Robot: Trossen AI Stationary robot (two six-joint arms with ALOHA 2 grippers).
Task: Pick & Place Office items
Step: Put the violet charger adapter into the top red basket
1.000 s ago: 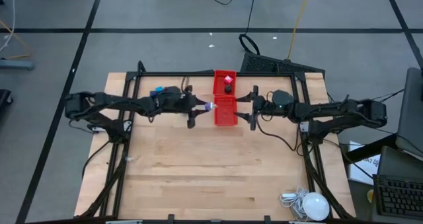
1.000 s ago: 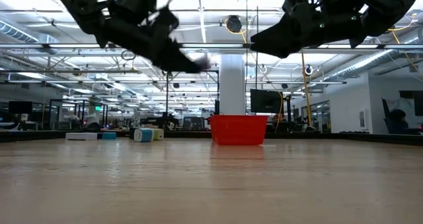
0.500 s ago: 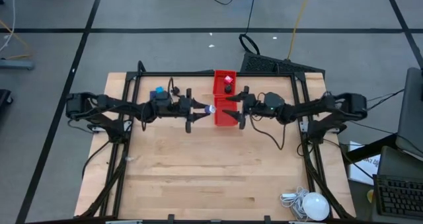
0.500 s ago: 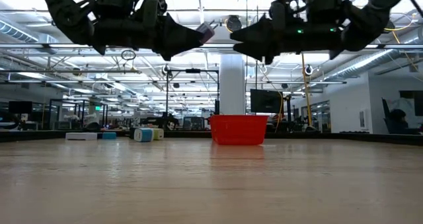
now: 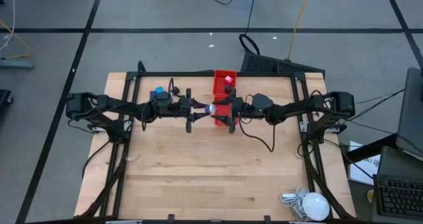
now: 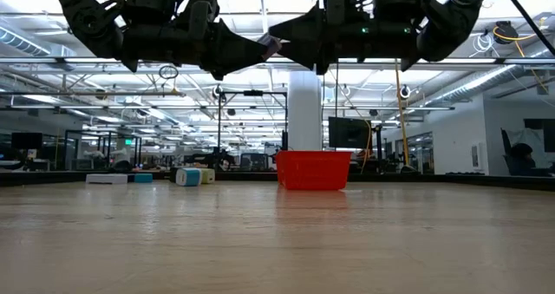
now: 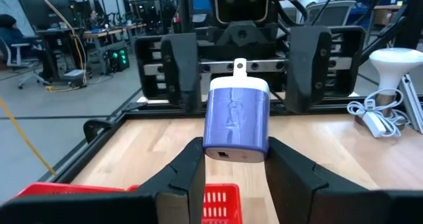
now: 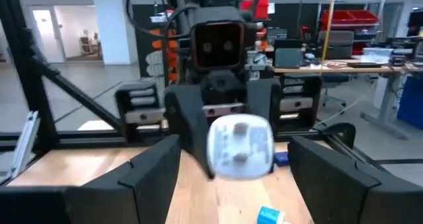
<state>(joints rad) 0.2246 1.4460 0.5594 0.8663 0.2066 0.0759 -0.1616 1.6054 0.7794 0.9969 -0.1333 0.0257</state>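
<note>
Two hands meet in mid-air above the red tray [image 5: 225,98], at the table's [image 5: 211,178] 12 o'clock edge. Left hand [image 5: 205,109] is clamped on a light-blue charger [image 7: 236,118], a smooth rounded plastic block; right hand [image 5: 223,112], fingers spread wide, faces it from 3 o'clock, seemingly for a handover. Already in the ribbed tray's far compartment lie a red piece [image 5: 228,79] and a black piece [image 5: 228,88]. A blue item [image 5: 158,92] waits at 11 o'clock.

Two dark jointed arms, black cables looping along them, left claw [image 5: 200,109] and right claw [image 5: 229,111] with broad black fingers
</note>
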